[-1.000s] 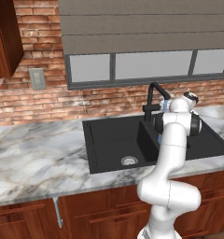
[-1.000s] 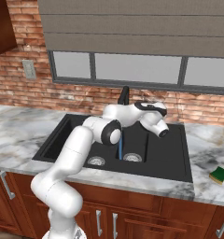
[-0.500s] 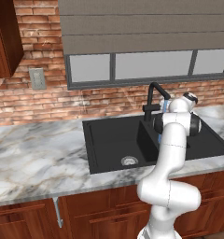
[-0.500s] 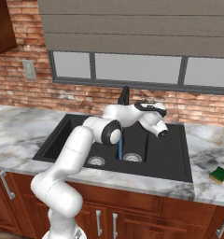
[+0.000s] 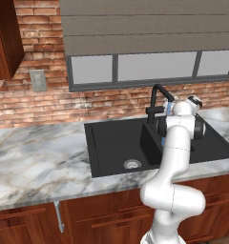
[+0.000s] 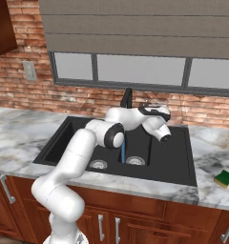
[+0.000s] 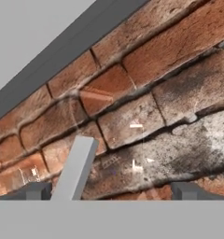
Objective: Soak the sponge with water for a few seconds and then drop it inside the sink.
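A rendered home kitchen: a matte black double-basin sink with round silver drains is set into a grey-veined white marble counter, with a black gooseneck faucet at its far edge and a thin blue stream of water running into a basin. Below the counter are reddish-brown wooden cabinets with metal handles, and a matching upper cabinet hangs at the far left. The far wall is red brick with a wall outlet and a wide grey-framed window under a lowered grey blind; a yellow and green sponge lies on the counter to the right of the sink.
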Controlling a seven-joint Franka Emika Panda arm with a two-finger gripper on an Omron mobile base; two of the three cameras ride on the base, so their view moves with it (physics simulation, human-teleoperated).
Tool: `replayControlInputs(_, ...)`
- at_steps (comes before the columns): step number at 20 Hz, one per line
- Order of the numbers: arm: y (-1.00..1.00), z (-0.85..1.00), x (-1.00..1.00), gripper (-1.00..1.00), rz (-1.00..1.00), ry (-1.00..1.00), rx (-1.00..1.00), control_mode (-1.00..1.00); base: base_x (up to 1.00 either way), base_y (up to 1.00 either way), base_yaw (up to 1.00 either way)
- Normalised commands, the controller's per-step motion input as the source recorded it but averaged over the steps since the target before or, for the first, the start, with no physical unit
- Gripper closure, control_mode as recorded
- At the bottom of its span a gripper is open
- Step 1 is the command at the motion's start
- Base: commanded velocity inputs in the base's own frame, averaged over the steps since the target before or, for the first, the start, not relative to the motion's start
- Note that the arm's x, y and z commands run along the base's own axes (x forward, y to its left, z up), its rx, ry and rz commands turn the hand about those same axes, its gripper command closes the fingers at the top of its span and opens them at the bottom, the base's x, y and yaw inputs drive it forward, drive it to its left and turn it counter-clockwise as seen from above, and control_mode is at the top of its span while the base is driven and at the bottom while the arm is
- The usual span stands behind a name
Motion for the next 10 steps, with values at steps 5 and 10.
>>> replayControlInputs(5,-0.07,0.20,0.00,-1.00,0.00,-0.03,0.08,-1.00,0.00,0.00,0.00)
replayControlInputs(10,0.00,0.25,0.00,-1.00,0.00,-0.01,0.04,-1.00,0.00,0.00,0.00)
